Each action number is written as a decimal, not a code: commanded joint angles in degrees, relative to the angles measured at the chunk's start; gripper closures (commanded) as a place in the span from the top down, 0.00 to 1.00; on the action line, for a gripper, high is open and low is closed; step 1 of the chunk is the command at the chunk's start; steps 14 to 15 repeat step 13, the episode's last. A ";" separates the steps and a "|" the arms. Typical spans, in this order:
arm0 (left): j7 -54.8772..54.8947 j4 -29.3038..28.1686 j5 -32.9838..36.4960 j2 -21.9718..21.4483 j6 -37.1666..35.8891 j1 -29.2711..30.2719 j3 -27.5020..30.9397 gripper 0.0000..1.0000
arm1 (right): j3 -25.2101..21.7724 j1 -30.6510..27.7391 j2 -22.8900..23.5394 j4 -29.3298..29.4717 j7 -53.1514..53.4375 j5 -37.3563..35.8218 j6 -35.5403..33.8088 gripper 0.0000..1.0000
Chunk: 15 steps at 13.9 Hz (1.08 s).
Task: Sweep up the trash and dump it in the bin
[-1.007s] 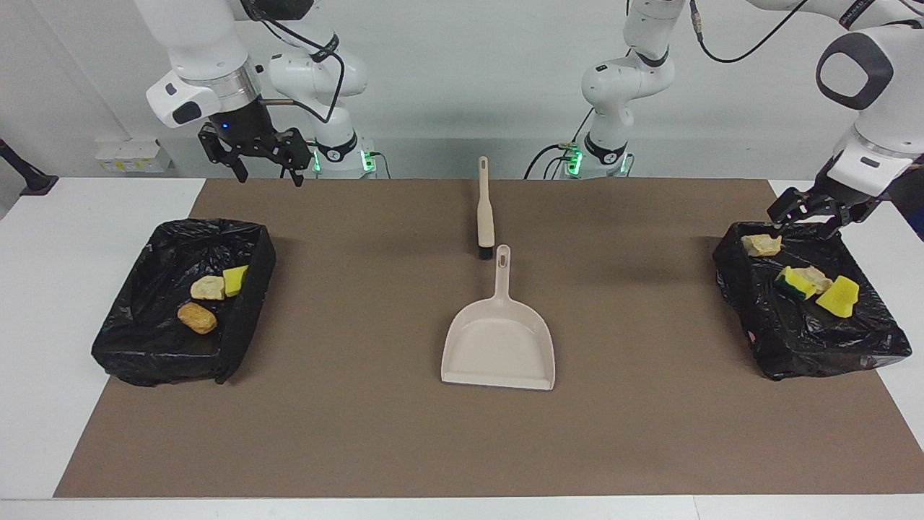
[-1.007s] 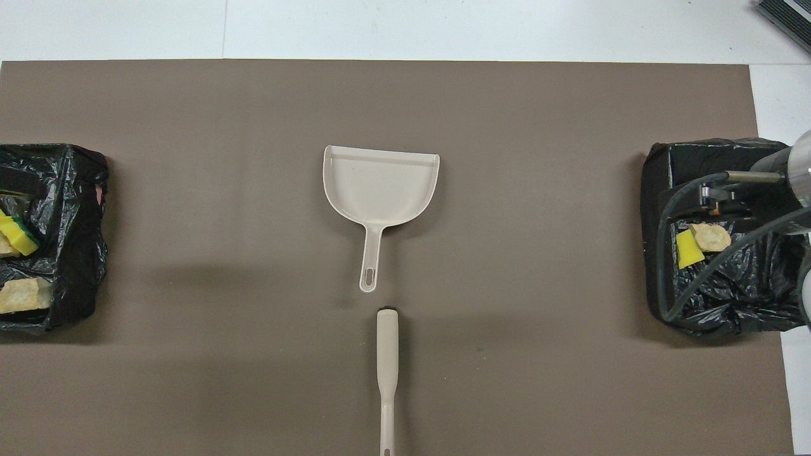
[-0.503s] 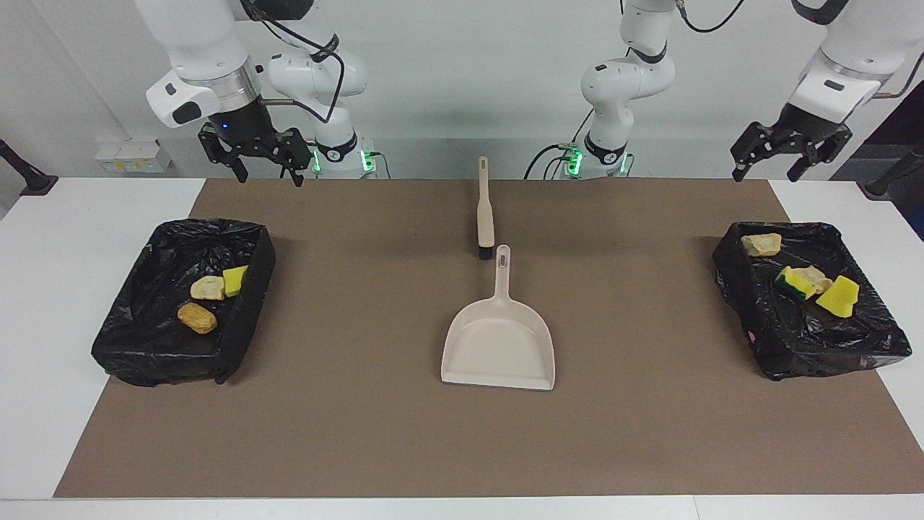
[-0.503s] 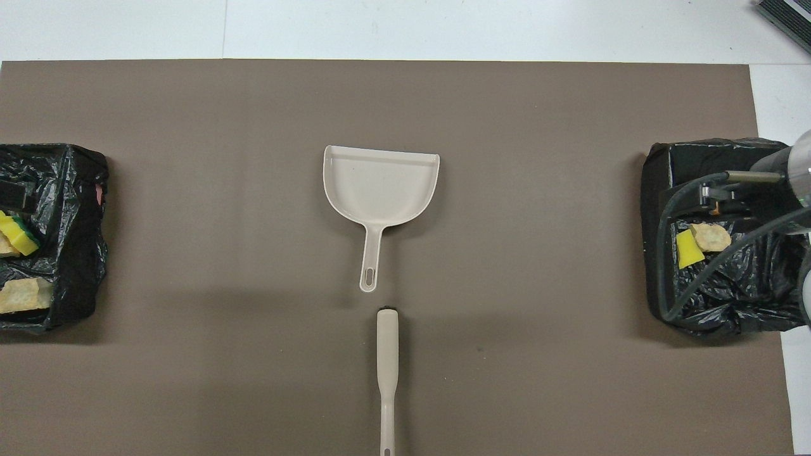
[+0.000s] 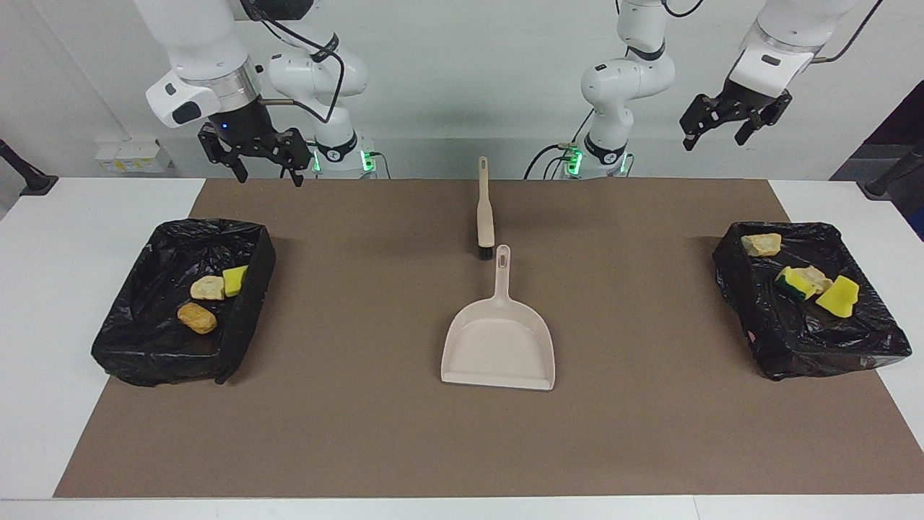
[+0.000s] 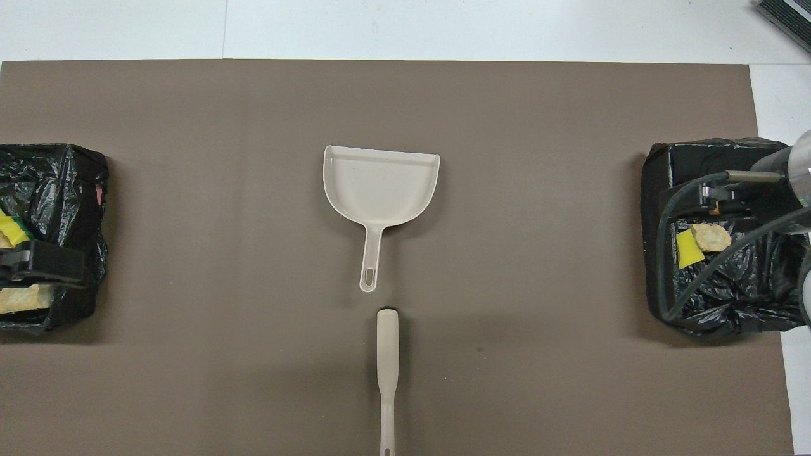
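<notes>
I see a brown mat (image 5: 361,433) covering most of the white table (image 5: 43,289), with bare white strips at both ends and along the edge farthest from the robots. A beige dustpan (image 5: 498,347) lies flat near the middle of the mat, its open mouth facing away from the robots and its handle pointing toward them. A beige brush (image 5: 485,209) lies in line with that handle, nearer to the robots. Its dark bristle end is just beside the handle's tip, not touching. Off the table, toward the right arm's end, I make out small white boxes (image 5: 130,155) by the wall.
</notes>
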 commanded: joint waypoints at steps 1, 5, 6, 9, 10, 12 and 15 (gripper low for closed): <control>0.18 -1.41 -1.25 -1.36 1.39 0.56 0.97 1.00 | 0.10 -0.50 -1.16 -1.64 -0.84 1.03 1.68 1.00; 1.31 -0.87 -4.66 0.05 9.38 0.91 1.31 1.00 | 0.10 -0.59 -1.16 -1.64 -0.84 1.03 1.68 1.00; 3.50 -1.31 -4.85 -0.04 9.13 1.61 1.41 1.00 | 0.10 -0.59 -1.07 -1.64 -0.84 1.03 1.68 1.00; 4.40 -1.93 -4.50 -0.48 7.81 2.50 1.76 1.00 | 0.10 -0.68 -1.07 -1.64 -0.93 1.03 1.77 1.00; 4.40 -1.93 -4.41 -0.48 7.37 2.50 2.19 1.00 | 0.10 -0.68 -1.07 -1.64 -0.93 1.03 1.68 1.00; 4.40 -1.58 -4.41 -0.22 7.28 2.41 3.16 1.00 | 0.10 -0.68 -1.07 -1.64 -0.93 1.03 1.77 1.00; 4.49 -1.58 -4.41 -0.21 7.19 2.41 3.16 1.00 | 0.10 -0.68 -1.07 -1.64 -0.93 1.03 1.77 1.00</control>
